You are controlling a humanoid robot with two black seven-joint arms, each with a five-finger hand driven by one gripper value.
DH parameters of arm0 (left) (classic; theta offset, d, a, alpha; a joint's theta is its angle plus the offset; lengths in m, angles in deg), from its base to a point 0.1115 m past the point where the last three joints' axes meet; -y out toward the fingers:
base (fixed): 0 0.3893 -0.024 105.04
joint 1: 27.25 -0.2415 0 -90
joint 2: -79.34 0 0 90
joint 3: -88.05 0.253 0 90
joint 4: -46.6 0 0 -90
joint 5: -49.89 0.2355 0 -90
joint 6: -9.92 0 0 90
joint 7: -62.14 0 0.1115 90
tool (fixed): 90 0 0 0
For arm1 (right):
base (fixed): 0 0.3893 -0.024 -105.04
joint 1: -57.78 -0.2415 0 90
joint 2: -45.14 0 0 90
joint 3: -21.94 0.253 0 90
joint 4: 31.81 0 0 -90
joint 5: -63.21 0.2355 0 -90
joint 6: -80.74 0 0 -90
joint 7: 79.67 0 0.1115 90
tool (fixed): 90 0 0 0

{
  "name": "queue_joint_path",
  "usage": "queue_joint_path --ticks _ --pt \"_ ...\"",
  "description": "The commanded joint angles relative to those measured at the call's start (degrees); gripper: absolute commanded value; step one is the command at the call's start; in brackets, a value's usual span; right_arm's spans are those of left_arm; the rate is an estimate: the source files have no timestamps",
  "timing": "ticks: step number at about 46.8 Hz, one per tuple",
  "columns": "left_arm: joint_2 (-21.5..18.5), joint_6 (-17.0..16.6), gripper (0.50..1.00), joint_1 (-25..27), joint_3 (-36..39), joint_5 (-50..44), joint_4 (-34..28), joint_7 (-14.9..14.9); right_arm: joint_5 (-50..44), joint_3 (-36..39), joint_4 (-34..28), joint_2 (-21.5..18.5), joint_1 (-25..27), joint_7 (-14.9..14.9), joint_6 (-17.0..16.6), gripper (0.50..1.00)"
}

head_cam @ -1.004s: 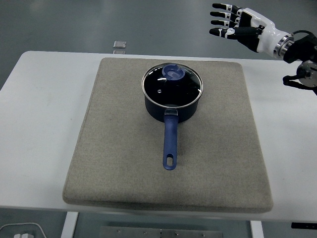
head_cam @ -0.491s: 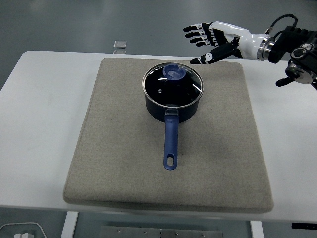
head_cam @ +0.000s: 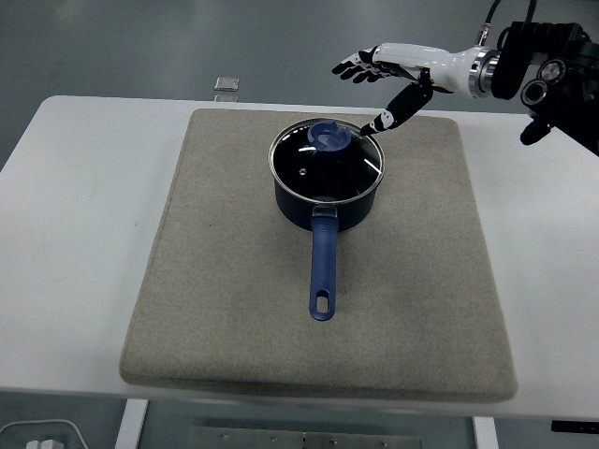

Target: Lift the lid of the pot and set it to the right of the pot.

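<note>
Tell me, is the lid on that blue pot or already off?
On. The glass lid sits flat on the pot, its rim matching the pot's; the right hand hovers open beside it.

White table on grey-green floor (evenly lit)

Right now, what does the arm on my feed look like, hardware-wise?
Only the right arm shows. Its robot hand has a white shell with black fingers bearing white segments at the joints. A silver ring joins it to a black forearm with round fittings, and black cables run up from the wrist.
</note>
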Motion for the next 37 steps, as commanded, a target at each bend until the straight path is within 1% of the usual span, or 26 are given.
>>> queue_joint_path --ticks 1,9,21,30,33,37 --pt "0.0 0.0 1.0 0.01 0.0 0.0 0.0 -0.01 -1.75 -1.1 0.01 -1.18 -1.2 -0.02 0.42 0.921" --pt "0.0 0.0 1.0 0.01 0.0 0.0 0.0 -0.01 -7.11 -4.35 0.01 -2.85 -3.48 -0.02 1.13 0.921" --pt "0.0 0.0 1.0 0.01 0.0 0.0 0.0 0.08 -14.49 -6.37 0.1 -3.2 -4.98 -0.02 1.22 0.921" --pt "0.0 0.0 1.0 0.01 0.0 0.0 0.0 -0.01 -15.46 -9.19 2.47 -3.2 -7.35 -0.02 1.22 0.921" --pt "0.0 0.0 1.0 0.01 0.0 0.0 0.0 -0.01 -15.64 -9.28 2.56 -3.99 -7.79 0.16 0.87 0.921" --pt "0.0 0.0 1.0 0.01 0.0 0.0 0.0 -0.01 -16.08 -9.54 2.56 -5.92 -8.32 1.21 0.6 0.921"
